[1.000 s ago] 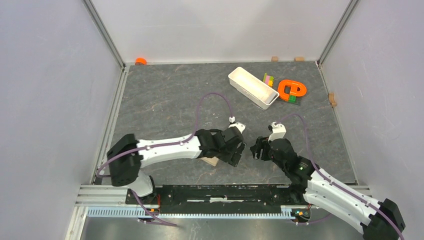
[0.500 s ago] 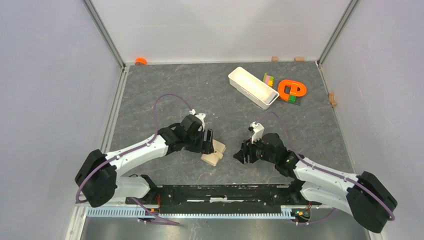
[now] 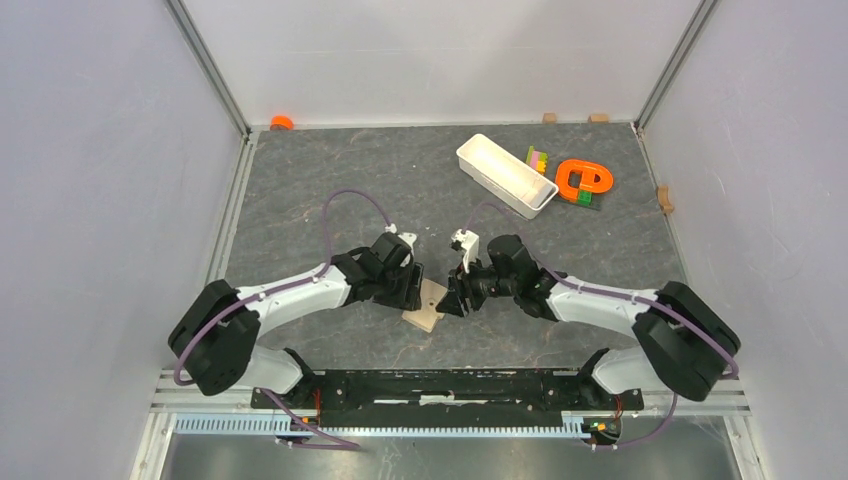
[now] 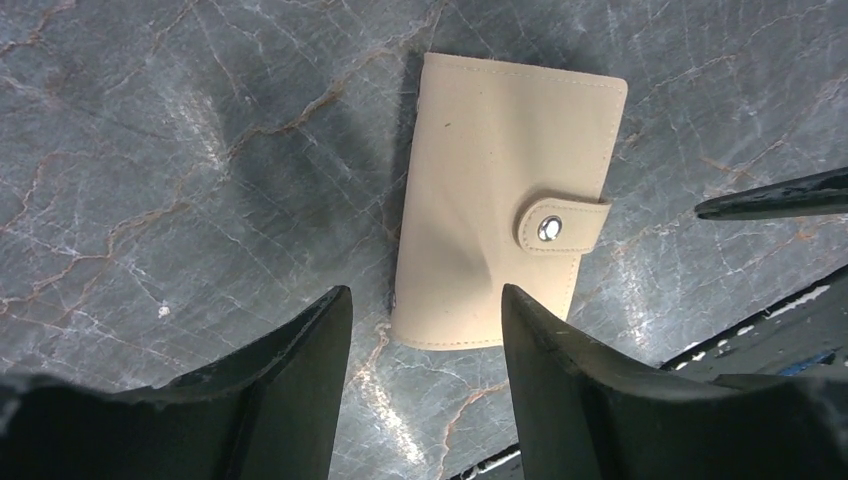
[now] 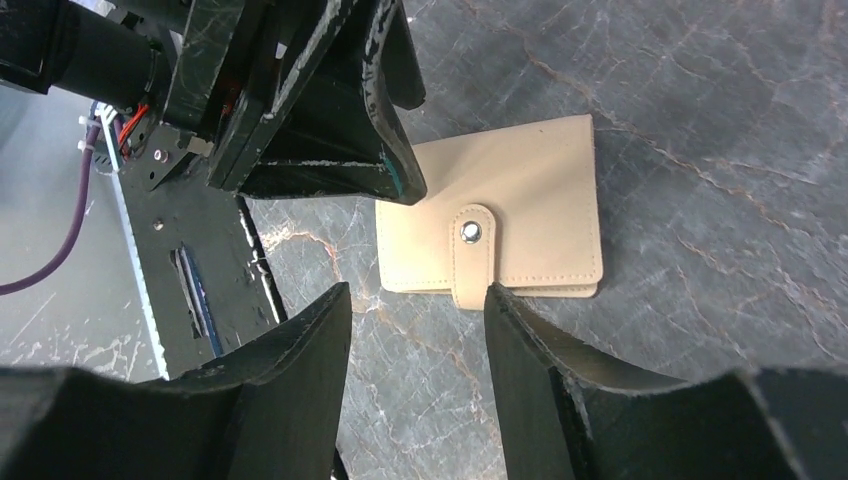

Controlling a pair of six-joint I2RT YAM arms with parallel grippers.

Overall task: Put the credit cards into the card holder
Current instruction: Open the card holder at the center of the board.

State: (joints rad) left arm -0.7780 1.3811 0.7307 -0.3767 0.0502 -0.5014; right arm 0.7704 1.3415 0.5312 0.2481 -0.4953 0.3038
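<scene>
Table (image 3: 330, 180), front centre: left gripper (image 4: 425, 300) and right gripper (image 5: 418, 292), jaws parted and empty, poised over the card holder (image 4: 500, 200), which lies flat and closed, snap tab (image 4: 560, 225) fastened. No credit cards visible; unsnapping, opening and loading apparently not yet done.

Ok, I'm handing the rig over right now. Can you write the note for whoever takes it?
Left gripper: open, empty, close on the left of the card holder.
Right gripper: open, empty, close on its right.
The card holder lies flat on the table between them, closed, snap tab fastened.
Credit cards: none visible in any view; cannot tell whether they are inside.
Done: nothing I can confirm.
Left: locate the cards; if they are out, unsnap the holder and slot them in.
</scene>
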